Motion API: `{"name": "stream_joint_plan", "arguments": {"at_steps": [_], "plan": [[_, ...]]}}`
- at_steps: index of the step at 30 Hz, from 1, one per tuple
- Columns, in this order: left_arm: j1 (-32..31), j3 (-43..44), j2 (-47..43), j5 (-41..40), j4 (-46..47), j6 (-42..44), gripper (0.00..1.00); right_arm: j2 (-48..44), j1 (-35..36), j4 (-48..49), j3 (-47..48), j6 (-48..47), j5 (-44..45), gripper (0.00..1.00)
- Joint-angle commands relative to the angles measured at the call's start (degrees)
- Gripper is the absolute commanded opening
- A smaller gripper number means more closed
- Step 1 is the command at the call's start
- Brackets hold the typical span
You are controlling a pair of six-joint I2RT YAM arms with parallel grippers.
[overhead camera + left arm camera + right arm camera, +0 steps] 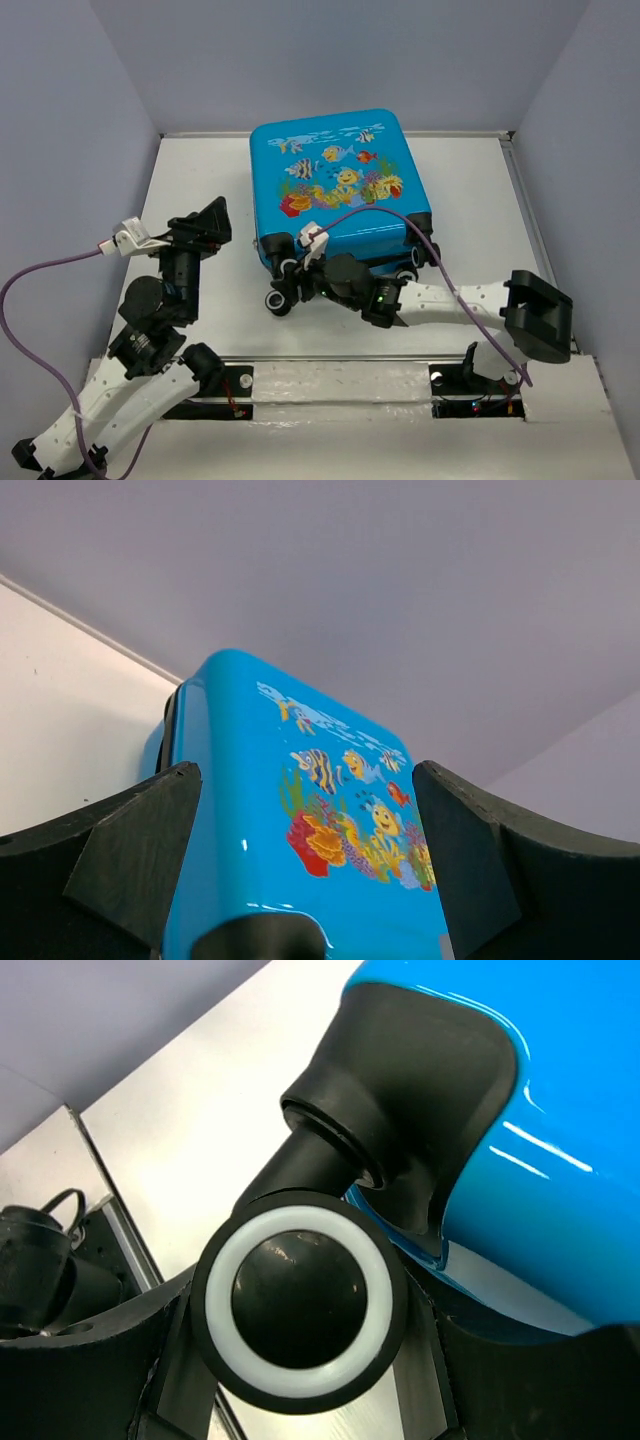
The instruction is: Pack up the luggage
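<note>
The closed luggage point(330, 180) lies flat on the table point(190, 180), fish print up. To its left, the left gripper point(218, 222) gapes wide. The right gripper point(300, 265) flanks the luggage's near wheel point(300, 1300); whether it is clamped cannot be told.

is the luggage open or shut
Shut: the luggage lies flat, printed shell on top, no lining showing; zipped or not, cannot tell.

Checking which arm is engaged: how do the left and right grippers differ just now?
The left gripper hangs left of the luggage, apart from it; the right gripper is at its near, wheeled end. The left gripper is open on nothing; the right gripper has a wheel between its fingers, contact unclear. Both face the luggage.
</note>
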Motion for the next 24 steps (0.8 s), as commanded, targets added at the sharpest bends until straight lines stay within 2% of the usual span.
{"name": "stream_joint_plan", "arguments": {"at_steps": [1,2,3,6,8,9,11,12,15,16,19,24], "plan": [[0.0,3.8,-1.7,4.7,-10.6,-0.2,0.99,1.2,4.2,-0.8,9.3,-0.2,-2.1,0.69],[-0.1,5.1,-2.1,5.1,-12.9,-0.5,0.99,-1.1,4.2,-1.7,8.5,-0.4,1.4,0.97],[0.0,5.9,-2.7,5.9,-14.1,-0.6,0.99,-2.6,4.2,-5.0,8.4,-1.7,4.3,1.00],[0.0,7.8,-3.7,7.3,-17.5,-0.8,0.99,-9.9,4.2,-12.1,9.1,-4.7,5.9,1.00],[-0.1,8.9,-4.0,10.4,-18.1,0.2,0.99,-14.5,4.2,-17.1,8.7,-7.0,10.0,1.00],[-0.1,9.4,-4.4,12.4,-18.0,0.7,0.99,-20.1,4.2,-18.7,7.5,-9.0,12.0,1.00],[-0.1,10.7,-4.5,14.1,-18.0,1.1,0.99,-26.6,4.2,-20.7,6.7,-11.3,19.1,1.00],[-0.1,11.2,-4.6,15.5,-18.0,1.6,0.99,-33.3,4.2,-22.8,6.6,-13.5,23.3,1.00],[-0.1,12.5,-4.8,17.3,-17.3,3.0,0.99,-43.5,4.2,-24.4,6.5,-16.5,27.5,1.00],[-0.1,12.5,-5.1,17.8,-17.1,3.3,0.99,-49.9,4.2,-24.4,6.1,-16.9,29.0,1.00],[-0.1,10.9,-5.6,17.0,-15.8,4.3,0.99,-58.5,4.2,-23.6,1.9,-20.3,33.6,1.00],[-0.1,7.5,-4.4,17.4,-13.6,4.4,0.99,-59.2,4.2,-21.3,-2.0,-21.6,40.7,1.00]]}}
